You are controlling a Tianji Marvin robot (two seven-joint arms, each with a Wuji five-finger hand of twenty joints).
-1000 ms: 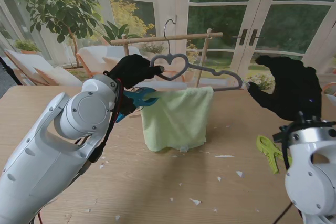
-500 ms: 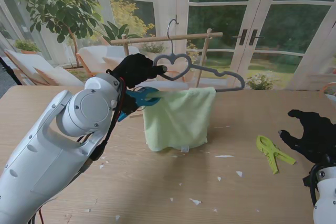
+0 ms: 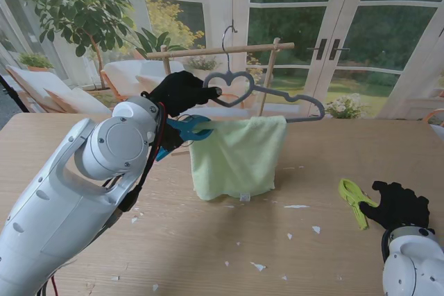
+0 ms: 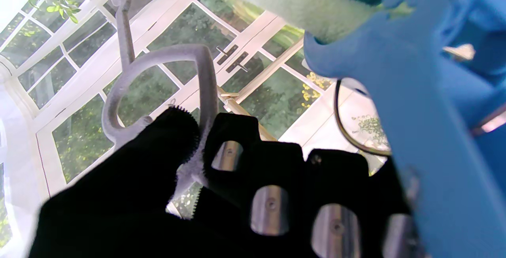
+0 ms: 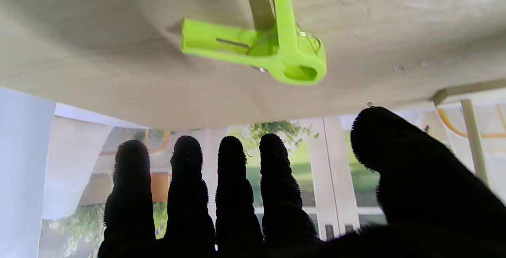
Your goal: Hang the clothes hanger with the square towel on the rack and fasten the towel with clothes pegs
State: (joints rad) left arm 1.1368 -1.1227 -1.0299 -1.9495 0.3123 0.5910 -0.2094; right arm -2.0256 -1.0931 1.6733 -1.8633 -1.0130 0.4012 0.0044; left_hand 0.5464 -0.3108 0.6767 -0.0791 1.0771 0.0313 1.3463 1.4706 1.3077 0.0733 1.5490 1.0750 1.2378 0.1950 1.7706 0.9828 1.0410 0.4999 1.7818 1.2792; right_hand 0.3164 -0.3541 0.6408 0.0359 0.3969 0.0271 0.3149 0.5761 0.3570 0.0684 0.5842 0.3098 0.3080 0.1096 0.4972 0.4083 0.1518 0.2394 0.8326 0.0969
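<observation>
Left hand grips the grey hanger mid-frame, green towel draped; right hand lower right, fingers spread, empty, beside green peg on the worktop.

Bright daylight floods through the windows, backlighting wrist views; nearby objects blur.

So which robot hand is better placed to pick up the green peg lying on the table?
The right robot hand: it is open right beside the green peg, fingers apart. The left robot hand is busy holding the hanger by its heart-shaped part.
</observation>
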